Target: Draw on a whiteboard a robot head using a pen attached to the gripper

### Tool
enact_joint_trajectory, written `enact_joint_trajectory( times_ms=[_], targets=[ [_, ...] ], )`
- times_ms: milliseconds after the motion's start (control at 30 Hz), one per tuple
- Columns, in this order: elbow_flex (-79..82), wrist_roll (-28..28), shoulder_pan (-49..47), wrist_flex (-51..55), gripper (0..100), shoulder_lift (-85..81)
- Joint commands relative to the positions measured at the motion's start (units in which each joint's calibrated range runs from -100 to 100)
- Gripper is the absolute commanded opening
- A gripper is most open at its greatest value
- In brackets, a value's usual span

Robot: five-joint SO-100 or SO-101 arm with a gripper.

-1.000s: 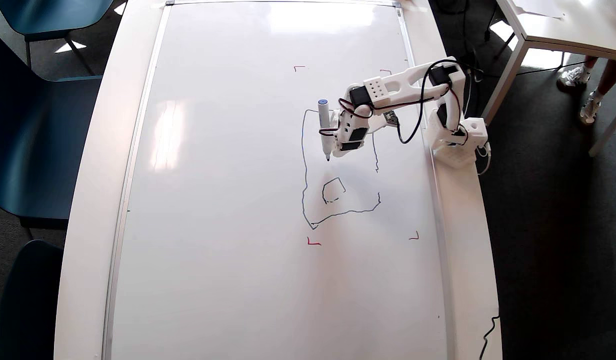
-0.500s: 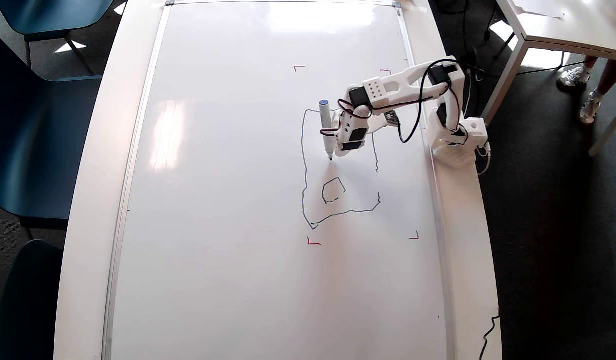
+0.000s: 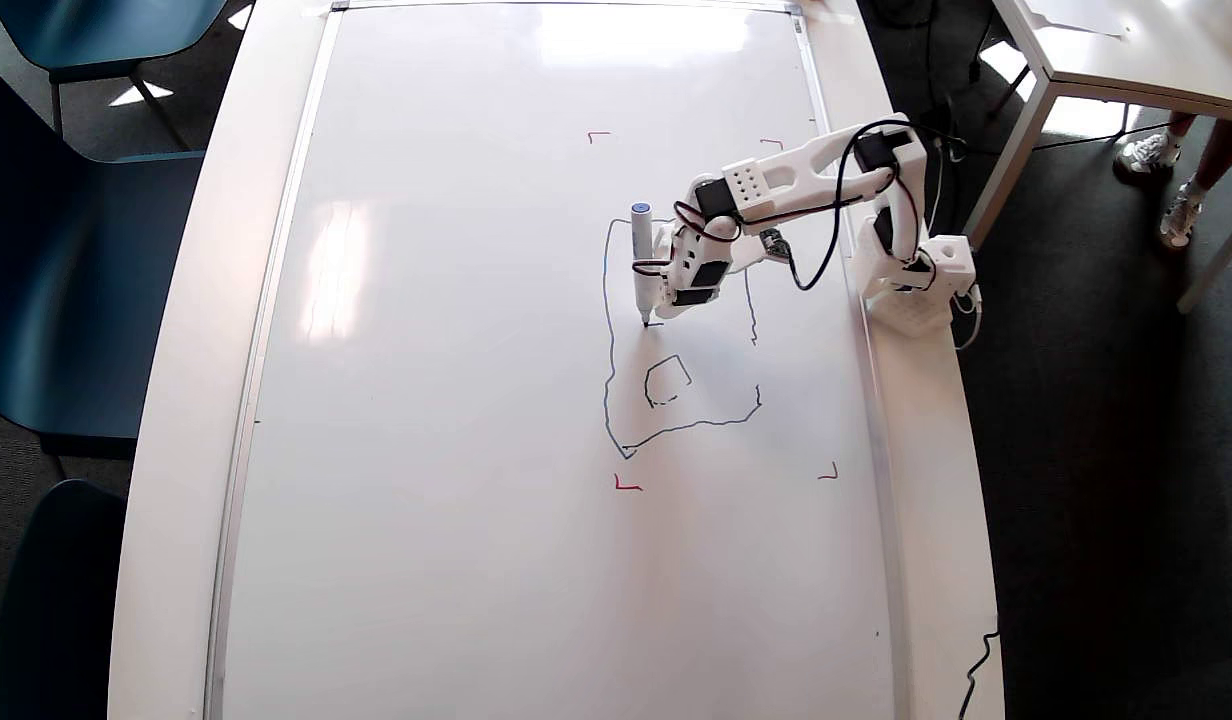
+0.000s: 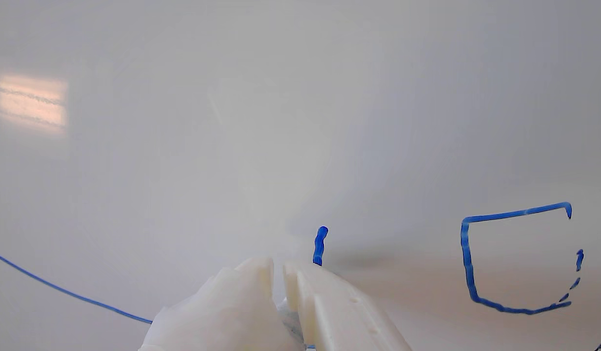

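Observation:
The whiteboard (image 3: pixel 456 400) fills the overhead view and lies flat. On it is the robot head (image 3: pixel 608 340): a wobbly dark-blue outline with one small square (image 3: pixel 667 381) inside. The pen (image 3: pixel 641 260), white with a blue cap, stands along the left side of the gripper (image 3: pixel 666 303). Its tip touches the board at a short fresh stroke, inside the outline and above the small square. In the wrist view the gripper (image 4: pixel 278 267) shows its two white jaws nearly together; the short stroke (image 4: pixel 320 246) rises behind them, the small square (image 4: pixel 469 258) is to the right, and the pen is hidden.
Red corner marks (image 3: pixel 626 485) frame the drawing area. The arm's base (image 3: pixel 916 285) sits on the board's right border. Blue chairs (image 3: pixel 76 250) stand to the left. A white table (image 3: pixel 1126 50) and a person's feet (image 3: pixel 1151 150) are at top right. A black cable (image 3: pixel 976 670) lies at bottom right.
The pen tip has moved a little left and down on the board, leaving a short new stroke above the small square. The arm leaned slightly further out.

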Motion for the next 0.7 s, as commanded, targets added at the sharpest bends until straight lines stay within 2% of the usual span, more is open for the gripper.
enact_joint_trajectory(
  times_ms=[0, 167, 667],
  targets=[
    [-1.0, 0.2, 0.1, -2.5, 1, 0.1],
    [-1.0, 0.5, 1.2, -2.7, 1, 0.1],
    [0.0, 6.2, 9.5, -1.9, 1, -0.7]
  ],
)
